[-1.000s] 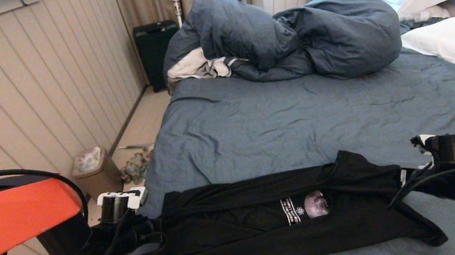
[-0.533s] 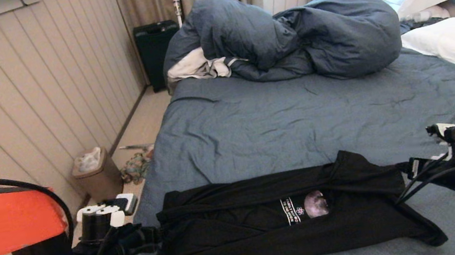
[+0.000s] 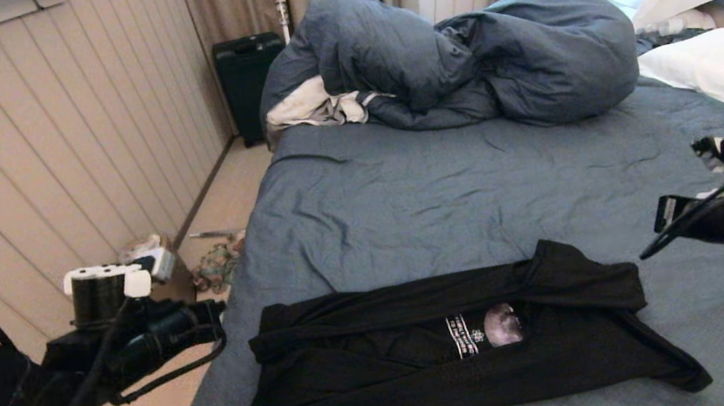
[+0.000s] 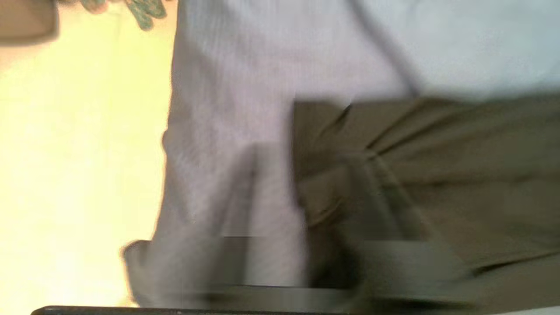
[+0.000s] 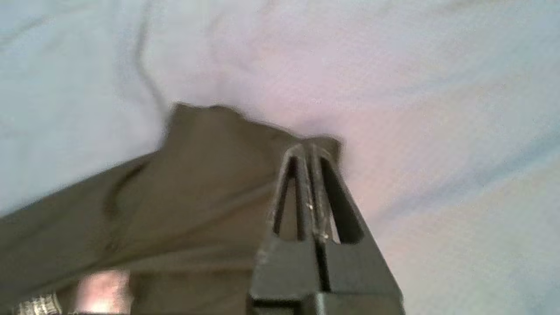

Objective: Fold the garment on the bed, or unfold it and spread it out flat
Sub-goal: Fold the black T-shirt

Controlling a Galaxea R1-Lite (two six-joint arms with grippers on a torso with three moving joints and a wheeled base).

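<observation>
Garment: black T-shirt, lying as a long band folded lengthwise across the near edge of the bed, at 6 o'clock in the head view, moon print facing up near the band's middle. The duvet is heaped at 12 o'clock, well apart from it.

Left gripper: at 9 o'clock, off the bed's side, level with the shirt's left end and clear of the cloth. Its fingers are blurred in the wrist view; by the recorded opening they are still slightly apart, closing, and hold nothing.

Right gripper: at 3 o'clock in the head view, raised over the sheet beyond the shirt's right end. Fingers pressed together, empty, tips just above the cloth's corner.

Step in hand, as judged: re-grip for a crosswise fold.
- Spread both claws before descending.
- Pinch every layer at an end's corners, not the top layer only, or the lengthwise fold will slip open.
- Lift both corners evenly; carry that end over the print toward the other end.
- Keep the bed sheet out of the pinch.
</observation>
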